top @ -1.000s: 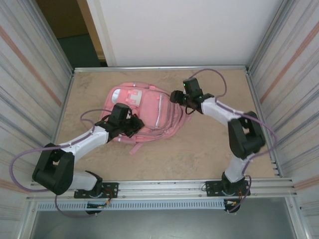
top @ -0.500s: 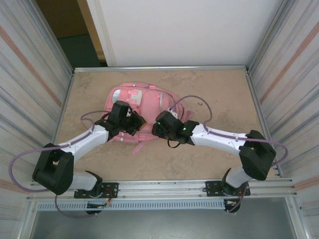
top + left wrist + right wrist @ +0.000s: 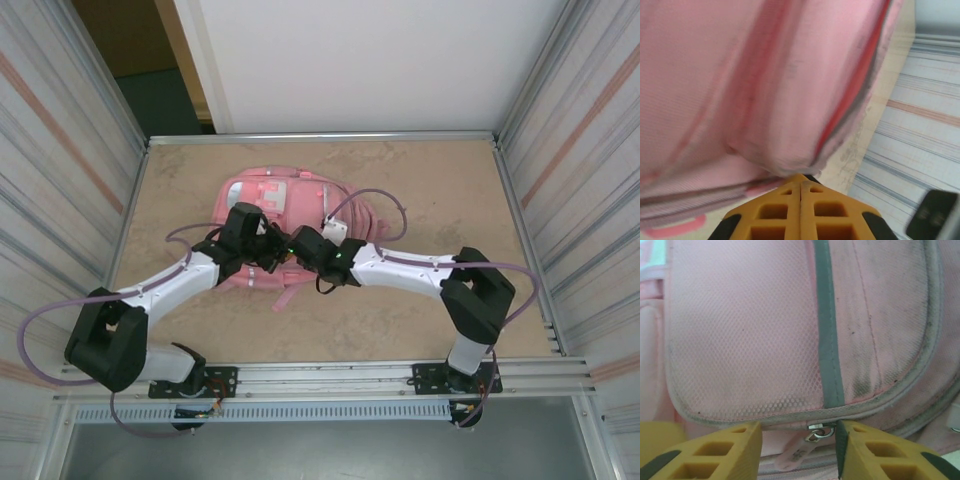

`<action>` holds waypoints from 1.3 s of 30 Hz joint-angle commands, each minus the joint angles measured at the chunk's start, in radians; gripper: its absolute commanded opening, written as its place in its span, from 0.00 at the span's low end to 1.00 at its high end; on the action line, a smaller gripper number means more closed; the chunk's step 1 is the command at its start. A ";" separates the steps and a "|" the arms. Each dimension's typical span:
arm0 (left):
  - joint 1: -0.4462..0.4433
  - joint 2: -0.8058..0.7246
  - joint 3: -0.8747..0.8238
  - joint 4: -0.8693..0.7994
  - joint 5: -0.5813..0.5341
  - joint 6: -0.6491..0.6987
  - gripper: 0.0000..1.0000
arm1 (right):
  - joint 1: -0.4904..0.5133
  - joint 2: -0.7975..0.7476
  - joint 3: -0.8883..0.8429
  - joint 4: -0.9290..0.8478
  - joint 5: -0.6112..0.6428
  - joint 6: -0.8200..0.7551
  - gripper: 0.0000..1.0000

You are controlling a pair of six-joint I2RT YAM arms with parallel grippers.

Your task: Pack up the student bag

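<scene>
Pink fabric all over the place: the student bag (image 3: 298, 200) lies flat on the table (image 3: 430, 190), toward the far-left corner and well off the right edge. Both arms meet over its near side.

The left gripper (image 3: 801, 179) has its fingers pressed together w/ no gap, and the cloth puckers right at the tip. Looks to me like it's pinching a fold of the bag. The right gripper (image 3: 799, 432) is spread, fingers either side of the zip pull (image 3: 816, 430) and its small pink tab (image 3: 794, 454), just below the mesh pocket (image 3: 745, 340). Not touching either yet, as far as I can tell.

My guess at the step: hold the bag w/ one arm, grab the zip w/ the other to get a pocket open for packing.

What could go wrong:
- The pull is tiny vs. the finger pads. If the right gripper closes a bit off, it gets pocket fabric or only the floppy tab, and the tab could slide out under load.
- The left pinch is on thin cloth. If it slips, the whole bag prob drags across the table instead of the zip running.
- The two wrists sit v. close together, so any sideways move risks a knock, or a snag on the cable looped over the bag.
</scene>
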 commanded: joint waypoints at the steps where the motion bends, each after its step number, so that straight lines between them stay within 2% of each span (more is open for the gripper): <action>1: -0.007 -0.053 0.022 0.039 0.014 -0.003 0.00 | 0.007 0.022 0.023 -0.075 0.084 0.066 0.38; 6: -0.007 -0.050 0.025 0.048 0.003 0.018 0.00 | 0.013 0.005 0.002 -0.099 0.108 0.086 0.31; 10: 0.001 -0.032 0.029 0.018 0.001 0.032 0.00 | 0.013 -0.026 -0.022 -0.087 0.038 0.098 0.31; 11: 0.003 -0.030 0.032 -0.014 -0.017 0.044 0.06 | 0.012 -0.034 -0.033 -0.073 0.013 0.098 0.31; 13: 0.003 -0.024 0.039 -0.085 -0.061 0.069 0.42 | 0.014 -0.049 -0.055 -0.047 -0.015 0.105 0.34; 14: 0.004 -0.020 0.045 -0.108 -0.078 0.084 0.50 | 0.018 -0.055 -0.060 -0.043 -0.011 0.108 0.35; 16: 0.004 -0.008 0.068 -0.156 -0.123 0.106 0.60 | 0.020 -0.068 -0.056 -0.055 0.009 0.109 0.37; 18: -0.011 0.009 0.107 -0.195 -0.202 0.150 0.62 | 0.020 -0.081 -0.064 -0.049 0.013 0.110 0.38; 21: -0.020 0.072 0.157 -0.234 -0.240 0.176 0.60 | 0.019 -0.095 -0.086 0.002 -0.004 0.092 0.38; 23: -0.018 0.123 0.175 -0.258 -0.253 0.151 0.53 | 0.016 -0.096 -0.085 0.001 -0.015 0.090 0.38; 30: 0.002 0.280 0.219 -0.156 -0.118 0.162 0.42 | -0.004 -0.100 -0.106 0.044 -0.085 0.060 0.37; 35: 0.020 0.304 0.252 -0.153 -0.036 0.189 0.22 | -0.017 -0.077 -0.096 0.050 -0.146 0.045 0.45; 39: 0.020 0.227 0.234 -0.163 -0.070 0.206 0.02 | -0.020 -0.061 -0.046 -0.027 -0.102 0.040 0.53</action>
